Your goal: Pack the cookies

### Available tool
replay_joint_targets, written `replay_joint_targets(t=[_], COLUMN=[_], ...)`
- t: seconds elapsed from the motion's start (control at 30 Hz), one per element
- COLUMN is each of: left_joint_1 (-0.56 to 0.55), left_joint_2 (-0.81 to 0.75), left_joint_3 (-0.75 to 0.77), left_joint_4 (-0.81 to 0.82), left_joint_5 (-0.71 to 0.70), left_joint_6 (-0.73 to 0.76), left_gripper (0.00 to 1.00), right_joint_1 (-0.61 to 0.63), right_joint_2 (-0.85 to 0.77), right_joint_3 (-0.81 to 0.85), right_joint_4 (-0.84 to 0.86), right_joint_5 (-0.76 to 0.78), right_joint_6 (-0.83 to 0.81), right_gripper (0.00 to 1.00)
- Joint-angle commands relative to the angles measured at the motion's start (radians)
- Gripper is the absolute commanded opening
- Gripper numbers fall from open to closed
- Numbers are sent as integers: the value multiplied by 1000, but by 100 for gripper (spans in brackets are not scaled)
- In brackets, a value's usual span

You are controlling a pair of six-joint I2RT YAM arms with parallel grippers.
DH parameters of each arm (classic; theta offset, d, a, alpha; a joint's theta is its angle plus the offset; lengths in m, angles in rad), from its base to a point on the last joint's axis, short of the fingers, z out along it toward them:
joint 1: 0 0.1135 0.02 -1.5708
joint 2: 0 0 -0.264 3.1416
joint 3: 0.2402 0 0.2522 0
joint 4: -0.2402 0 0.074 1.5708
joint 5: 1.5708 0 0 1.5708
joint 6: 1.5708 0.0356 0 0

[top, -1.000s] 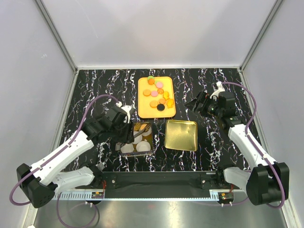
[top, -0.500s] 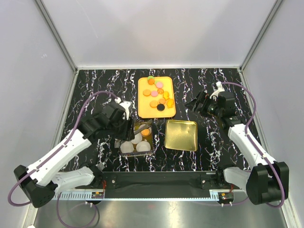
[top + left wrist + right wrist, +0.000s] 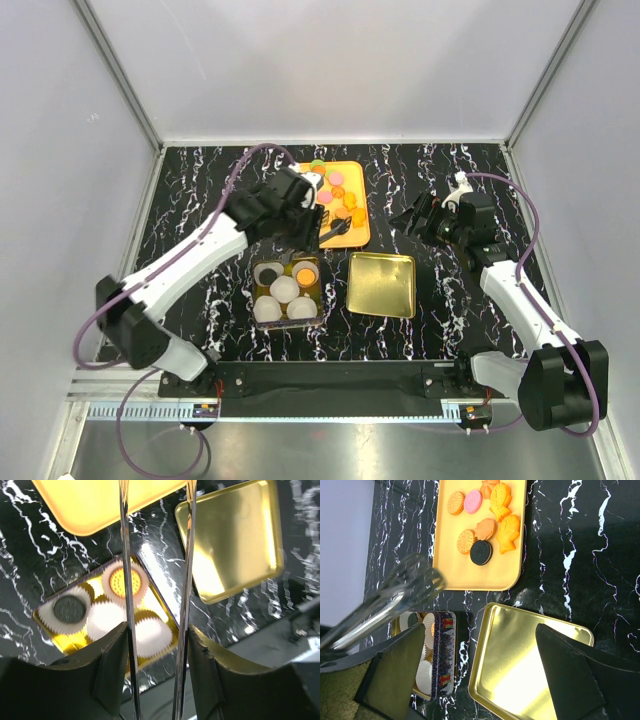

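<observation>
The cookies [image 3: 338, 200] lie loose on an orange tray [image 3: 310, 238] at the back; the right wrist view shows orange, pink and black cookies [image 3: 481, 552]. My left gripper [image 3: 300, 215] holds metal tongs [image 3: 330, 232], whose tips reach over the tray's near part. The tong blades [image 3: 127, 580] stand apart with nothing between them, running up between my left gripper's [image 3: 156, 650] fingers. Below, the tin [image 3: 287, 318] holds white paper cups, one with a black cookie [image 3: 68, 608] and one with an orange cookie [image 3: 120, 581]. My right gripper [image 3: 415, 215] hangs open and empty.
The gold tin lid [image 3: 381, 284] lies upside down right of the tin, nearer to me than my right gripper [image 3: 480, 675]. White walls close the black marbled table on three sides. The blurred tongs [image 3: 395, 597] cross the left of the right wrist view.
My left arm has swung from over the tin back to the orange tray with the tongs. An orange cookie now lies uncovered in a cup. The right arm has not moved.
</observation>
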Motion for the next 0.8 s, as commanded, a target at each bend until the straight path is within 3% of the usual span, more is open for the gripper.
replay_joint_targets(t=[0.0, 0.17, 0.77], left_joint_1=[-3, -3, 1], left_joint_2=[88, 192, 324], left_joint_3=[57, 78, 95], left_joint_4=[71, 109, 140], left_joint_5=[-41, -58, -109], left_joint_6=[35, 37, 37], left_gripper=[50, 50, 51], right_joint_1=[1, 2, 2], right_joint_2=[-13, -7, -5], right_joint_3=[29, 27, 23], right_joint_4=[11, 14, 26], right_joint_5=[7, -4, -22], right_joint_6=[-21, -20, -12], right_gripper=[100, 100, 100])
